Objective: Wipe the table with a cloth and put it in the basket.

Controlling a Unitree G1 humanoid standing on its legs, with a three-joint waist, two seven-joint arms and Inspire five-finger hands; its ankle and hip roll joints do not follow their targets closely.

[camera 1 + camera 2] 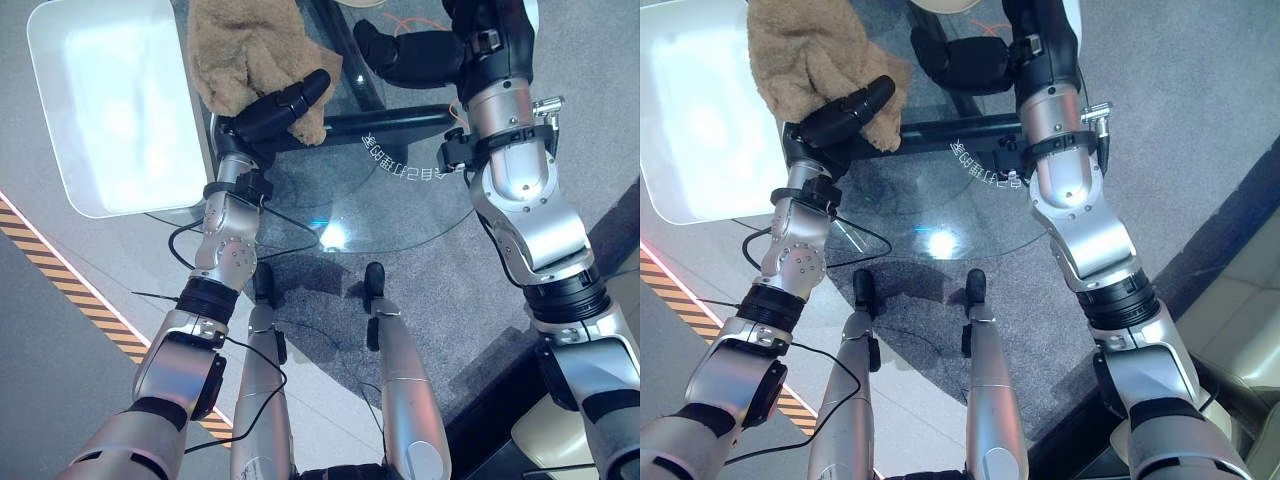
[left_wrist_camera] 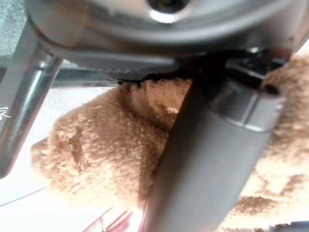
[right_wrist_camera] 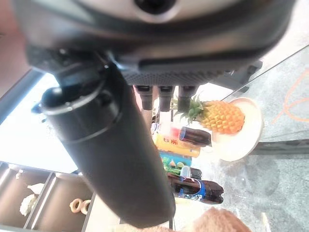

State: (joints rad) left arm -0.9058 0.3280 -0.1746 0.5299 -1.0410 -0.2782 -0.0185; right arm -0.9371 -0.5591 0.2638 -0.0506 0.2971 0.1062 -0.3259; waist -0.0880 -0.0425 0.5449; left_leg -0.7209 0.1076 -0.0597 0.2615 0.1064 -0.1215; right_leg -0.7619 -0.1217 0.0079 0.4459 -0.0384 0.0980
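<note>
A tan fluffy cloth (image 1: 245,50) hangs bunched in my left hand above the left edge of the round glass table (image 1: 400,210), close beside the white basket (image 1: 110,100). My left hand (image 1: 280,108) grips the cloth's near part with its thumb laid over the top. In the left wrist view the thumb (image 2: 207,159) presses into the cloth (image 2: 96,145), which bulges round it. My right hand (image 1: 415,55) hovers over the far middle of the table, fingers relaxed and holding nothing; its thumb (image 3: 111,159) stands out straight.
A black frame bar (image 1: 390,122) runs under the glass between my hands. Past the right hand stand a plate (image 3: 241,145) with a pineapple (image 3: 222,116) and several bottles (image 3: 198,186). Striped tape (image 1: 60,270) marks the floor on the left.
</note>
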